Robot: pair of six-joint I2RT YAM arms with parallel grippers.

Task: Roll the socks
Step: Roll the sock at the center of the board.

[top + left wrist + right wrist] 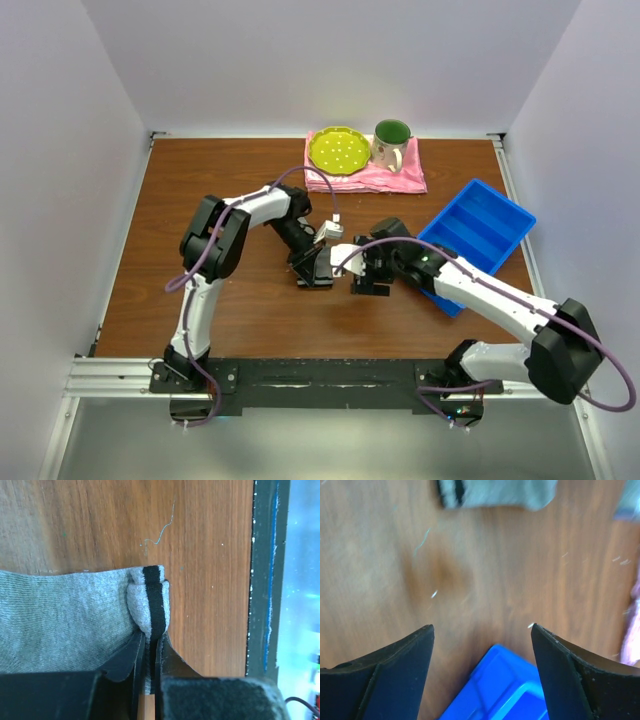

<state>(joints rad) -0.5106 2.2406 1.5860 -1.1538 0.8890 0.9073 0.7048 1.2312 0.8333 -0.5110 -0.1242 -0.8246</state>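
Observation:
A grey knitted sock [65,610] lies flat on the wooden table in the left wrist view. Its cuff end [150,597], with a black stripe, is folded over into a small roll. My left gripper [150,639] is shut on that striped cuff edge, and the fabric is pinched between the two fingers. From above, my left gripper [315,268] and my right gripper [366,276] sit close together at the table's middle and hide most of the sock. In the blurred right wrist view, my right gripper [482,627] is open and holds nothing. A striped grey sock [495,492] lies well beyond its fingertips.
A blue bin [478,235] sits at the right, and its corner [505,690] shows under the right fingers. At the back lies a pink cloth [395,180] carrying a yellow-green plate [338,150] and a mug [390,143]. The table's dark front rail [265,580] is some way from the cuff.

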